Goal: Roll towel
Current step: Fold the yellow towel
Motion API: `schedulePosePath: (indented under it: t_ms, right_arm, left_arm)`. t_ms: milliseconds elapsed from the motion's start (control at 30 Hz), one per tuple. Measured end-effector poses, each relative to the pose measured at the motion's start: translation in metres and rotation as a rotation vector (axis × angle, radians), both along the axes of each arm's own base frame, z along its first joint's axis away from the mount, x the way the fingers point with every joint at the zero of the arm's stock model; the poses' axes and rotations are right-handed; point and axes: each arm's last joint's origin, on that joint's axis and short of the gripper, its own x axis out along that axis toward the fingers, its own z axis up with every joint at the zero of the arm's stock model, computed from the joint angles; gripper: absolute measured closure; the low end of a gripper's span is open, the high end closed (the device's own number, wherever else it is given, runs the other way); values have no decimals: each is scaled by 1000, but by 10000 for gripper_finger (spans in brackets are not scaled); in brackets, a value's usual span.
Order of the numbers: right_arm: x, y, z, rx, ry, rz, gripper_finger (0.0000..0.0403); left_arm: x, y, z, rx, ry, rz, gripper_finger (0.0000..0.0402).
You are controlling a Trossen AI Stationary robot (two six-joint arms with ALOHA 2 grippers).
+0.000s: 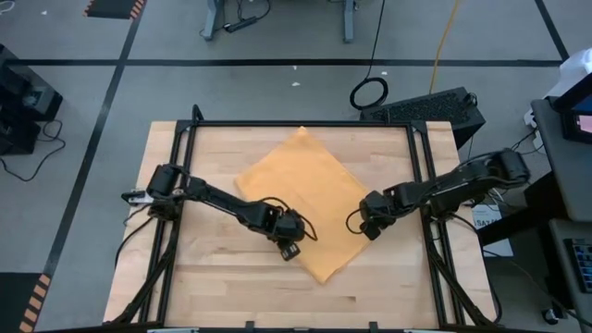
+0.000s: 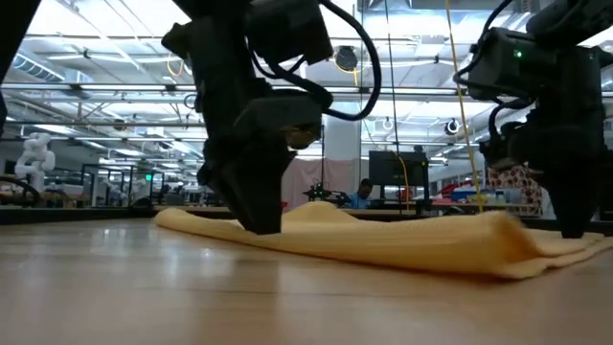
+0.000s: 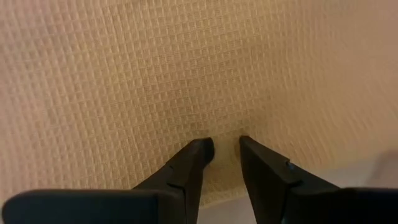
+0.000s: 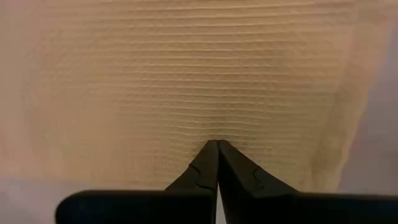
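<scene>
**Clerk:** Item one, the towel. Location?

**Robot:** Towel: mustard cloth, lying flat and skewed on the wooden surface, roughly mid-surface, one corner toward the far edge and one toward the near edge. No roll formed. In the low view it lies low, with a slight ridge at the near right.

**Clerk:** Item two, left pincer.

**Robot:** My left pincer: down at the towel's near-left edge, tips on the weave. Fingers a little apart, a narrow gap showing cloth between them. Nothing clamped, by the look of it.

**Clerk:** Item three, right pincer.

**Robot:** My right pincer: down at the towel's right edge. Fingers brought together to a point, tips against the cloth. Whether a pinch of fabric sits between them, I cannot tell; no fold shows there.

**Clerk:** Step in hand?

**Robot:** Judged the opening one: sliding and turning the towel square on the table, one pincer at each flank. Rolling proper is not yet begun.

**Clerk:** Next move requires?

**Robot:** Turning the towel straight on the table, then letting it go. Since the towel lies askew, the two arms must travel together or the roll will run crooked.
</scene>
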Motion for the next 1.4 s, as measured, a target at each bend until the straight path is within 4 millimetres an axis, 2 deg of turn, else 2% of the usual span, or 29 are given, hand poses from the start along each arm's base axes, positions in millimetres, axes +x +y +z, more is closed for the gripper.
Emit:
schedulePosePath:
  t_ms: [133, 333, 500, 633, 767, 900, 1067, 1200, 1300, 1400]
  right_arm:
    - [6, 15, -3, 115, -25, -37, 403]
    - [24, 42, 3, 257, -221, -212, 403]
    - [34, 48, 9, 294, -330, -277, 403]
    - [26, 41, 22, 243, -380, -151, 403]
    - [11, 39, 45, 176, -501, 191, 401]
    - [-11, 50, 61, 109, -576, 525, 386]
    - [-32, 62, 62, -50, -586, 720, 344]
    - [-39, 73, 52, -166, -672, 772, 289]
    - [-45, 79, 36, -220, -708, 785, 244]
    - [-53, 82, 17, -211, -721, 818, 208]
  left_arm:
    - [-8, 14, 3, 130, 80, -115, 289]
    - [-11, 49, 8, 371, 144, -256, 289]
    - [-13, 77, 20, 391, 193, -231, 289]
    - [-21, 87, 42, 292, 204, -239, 289]
    - [-32, 86, 71, 218, 140, -249, 289]
    - [-32, 70, 96, 102, -36, -213, 286]
    - [-26, 25, 106, 70, -195, -276, 242]
    - [-25, -14, 102, 149, -252, -353, 166]
    - [-26, -42, 102, 231, -323, -426, 106]
    - [-31, -69, 97, 353, -348, -545, 69]
